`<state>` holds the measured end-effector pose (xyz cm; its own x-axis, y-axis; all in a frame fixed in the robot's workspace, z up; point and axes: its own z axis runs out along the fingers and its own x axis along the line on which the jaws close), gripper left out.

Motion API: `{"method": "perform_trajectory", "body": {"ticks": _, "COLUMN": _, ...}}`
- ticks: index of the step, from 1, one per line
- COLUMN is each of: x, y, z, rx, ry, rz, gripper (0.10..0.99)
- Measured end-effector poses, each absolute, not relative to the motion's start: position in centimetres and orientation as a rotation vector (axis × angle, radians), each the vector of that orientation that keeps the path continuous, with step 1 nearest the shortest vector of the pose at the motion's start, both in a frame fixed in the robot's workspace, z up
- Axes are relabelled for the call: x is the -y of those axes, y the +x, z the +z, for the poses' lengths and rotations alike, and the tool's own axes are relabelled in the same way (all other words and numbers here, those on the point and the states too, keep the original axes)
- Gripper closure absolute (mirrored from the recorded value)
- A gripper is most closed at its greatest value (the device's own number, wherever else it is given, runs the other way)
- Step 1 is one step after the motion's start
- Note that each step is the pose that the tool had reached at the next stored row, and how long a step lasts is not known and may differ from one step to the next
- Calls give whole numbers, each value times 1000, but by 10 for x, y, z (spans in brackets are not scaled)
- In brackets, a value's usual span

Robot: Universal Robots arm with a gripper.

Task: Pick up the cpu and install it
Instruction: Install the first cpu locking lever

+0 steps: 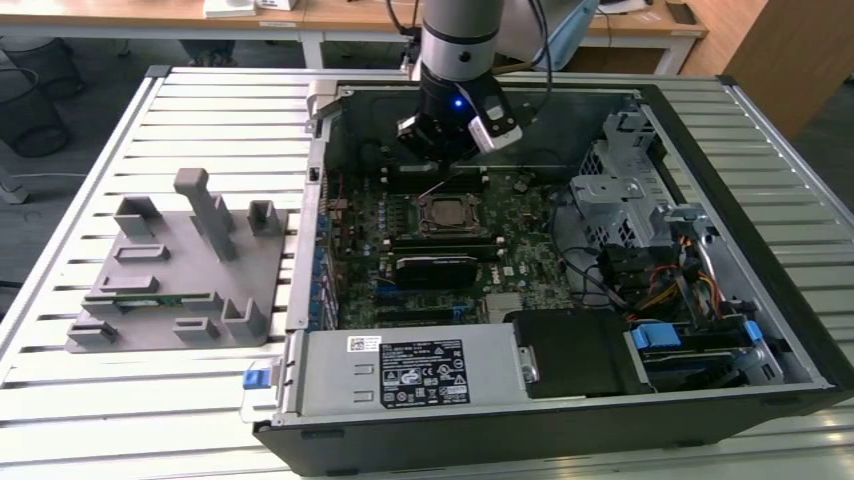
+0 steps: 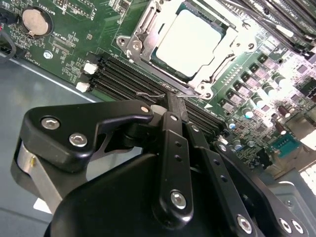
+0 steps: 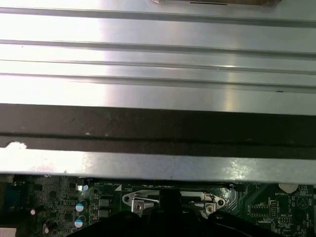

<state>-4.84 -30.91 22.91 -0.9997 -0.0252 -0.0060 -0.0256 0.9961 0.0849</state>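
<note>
- One claw [image 2: 174, 101], mine, is hanging low inside the computer case [image 1: 747, 300], with its fingers pinching together on nothing that I can see.
- Its tip is sitting right at the thin wire lever [image 2: 158, 92], which is sticking up from the corner of the socket frame [image 2: 139, 37].
- The cpu [image 2: 190, 42] is lying flat in that frame, silvery top up, just beyond my tip.
- I am judging the chip seated and the latch the work in hand, so I am aiming to bear squarely on the wire, never on the chip or the memory slots [image 2: 123, 74] beside it.
</note>
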Motion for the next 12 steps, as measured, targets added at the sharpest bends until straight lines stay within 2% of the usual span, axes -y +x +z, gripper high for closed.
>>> {"method": "perform_trajectory", "body": {"ticks": 12, "x": 308, "y": -41, "z": 227, "rx": -3134, "ry": -42, "rz": 131, "gripper": 980}}
